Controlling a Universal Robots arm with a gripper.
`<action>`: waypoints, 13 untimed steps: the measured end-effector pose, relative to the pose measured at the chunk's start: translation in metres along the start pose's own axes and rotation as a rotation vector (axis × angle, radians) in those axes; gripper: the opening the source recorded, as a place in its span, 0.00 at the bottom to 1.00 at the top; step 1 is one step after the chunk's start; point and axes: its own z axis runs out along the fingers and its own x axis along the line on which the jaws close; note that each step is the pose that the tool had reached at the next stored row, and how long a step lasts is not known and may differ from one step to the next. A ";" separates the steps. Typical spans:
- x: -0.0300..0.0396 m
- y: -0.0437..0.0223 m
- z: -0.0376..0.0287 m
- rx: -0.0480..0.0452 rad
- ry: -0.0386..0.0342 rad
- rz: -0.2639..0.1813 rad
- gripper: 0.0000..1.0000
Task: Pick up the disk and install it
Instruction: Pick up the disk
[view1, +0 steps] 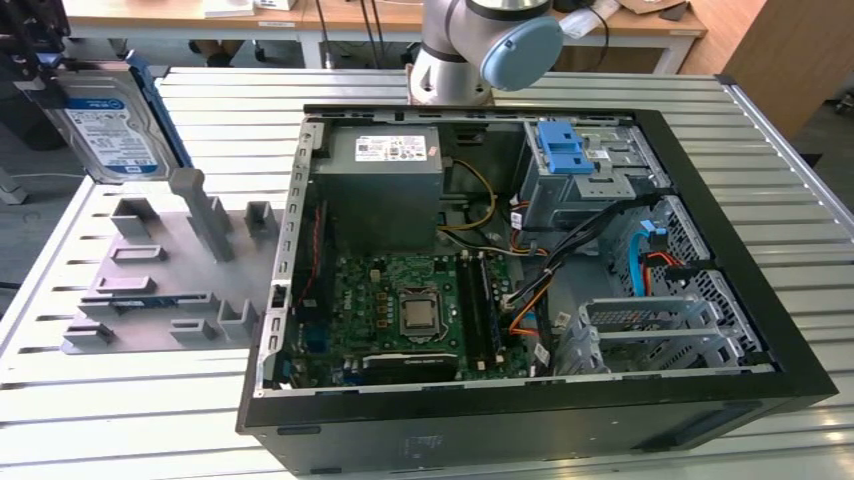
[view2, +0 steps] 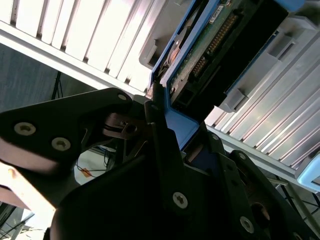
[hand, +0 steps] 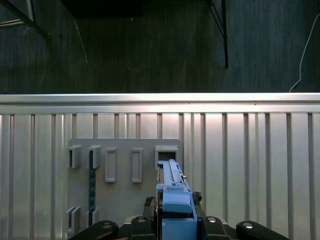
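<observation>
- Disk (view1: 114, 125) hangs up in the air at the exterior view's left, well apart from the open computer case (view1: 534, 400).
- It stands on its edge, a bit tilted. Its white-and-blue label faces the exterior camera.
- The gripper (view2: 171, 122) is closed on the disk. In the second wrist view its black fingers (view2: 161, 150) squeeze the blue frame (view2: 165, 57) from both sides.
- That same view shows the disk's back side, with a green board (view2: 210, 45) and a row of little gold pins.
- A grey holder (view1: 160, 270) with many slots lies flat on the table (view1: 120, 420), just beside the case and below the disk.
- The holder's tall post (view1: 200, 215) comes very near the disk's lower edge. It may be touching, but I cannot tell from here.
- In the first wrist view the disk is seen edge-on, and it sits over one slot (hand: 166, 154) at the end of the holder's row.
- A thin blue strip (hand: 91, 180) stands in another slot, well apart from the disk.
- Inside the case sit a grey power box (view1: 387, 190), a light-blue latch (view1: 567, 150) and a big green main board (view1: 400, 310).
- The arm's base (view1: 461, 55) stands on the table behind the case.
</observation>
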 end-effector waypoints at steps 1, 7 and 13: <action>0.0000 0.0000 -0.0006 0.0000 -0.0001 0.000 0.36; 0.0000 0.0001 -0.0041 0.0000 0.0000 0.000 0.36; 0.0000 0.0001 -0.0072 0.0001 -0.0001 0.000 0.36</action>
